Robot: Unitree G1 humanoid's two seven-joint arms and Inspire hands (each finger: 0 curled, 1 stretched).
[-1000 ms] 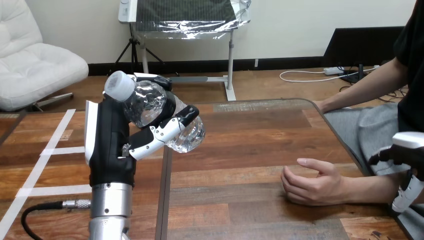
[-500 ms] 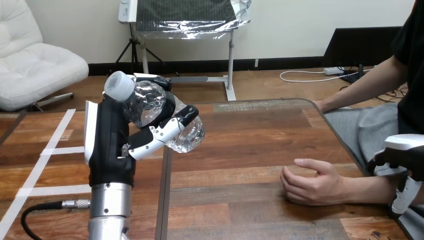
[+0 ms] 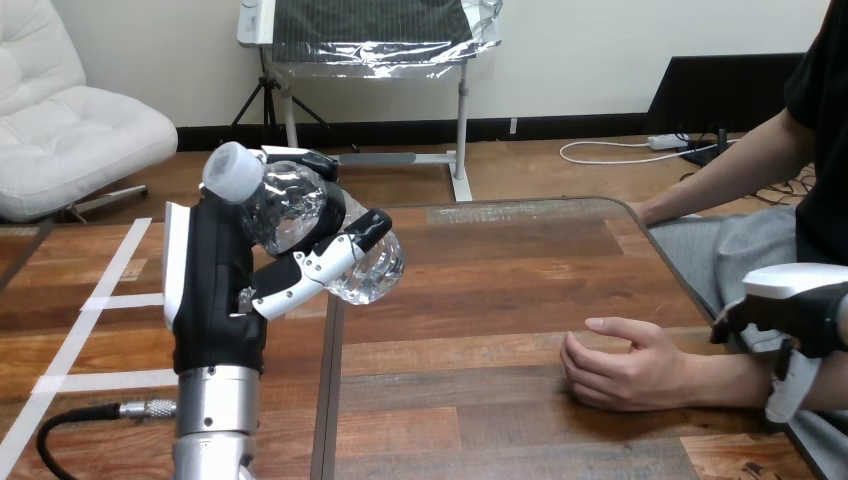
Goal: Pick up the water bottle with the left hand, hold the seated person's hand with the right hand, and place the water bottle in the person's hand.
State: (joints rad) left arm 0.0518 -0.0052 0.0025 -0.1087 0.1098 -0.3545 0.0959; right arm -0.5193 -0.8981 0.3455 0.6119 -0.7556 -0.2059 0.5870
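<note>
A clear plastic water bottle (image 3: 295, 215) with a white cap is tilted, cap up and to the left, above the table's left part. My left hand (image 3: 215, 290) is shut on it, thumb across its lower body. The person's hand (image 3: 625, 365) rests on the wooden table (image 3: 500, 290) at the right, loosely curled, with nothing in it. My right hand (image 3: 805, 305) hovers at the right edge, over the person's forearm just behind the wrist. It is open, its thumb hanging straight down in front of the forearm, and I see no grip on the arm.
A seam (image 3: 330, 400) runs between two tabletops just right of my left arm. The person's other hand (image 3: 650, 210) rests at the table's far right corner. The table's rounded right edge (image 3: 690, 290) passes beside the person's lap.
My right hand has moved left and slightly down, closer to the person's wrist. My left hand has shifted slightly left with the bottle. The person's hand has stayed in place.
</note>
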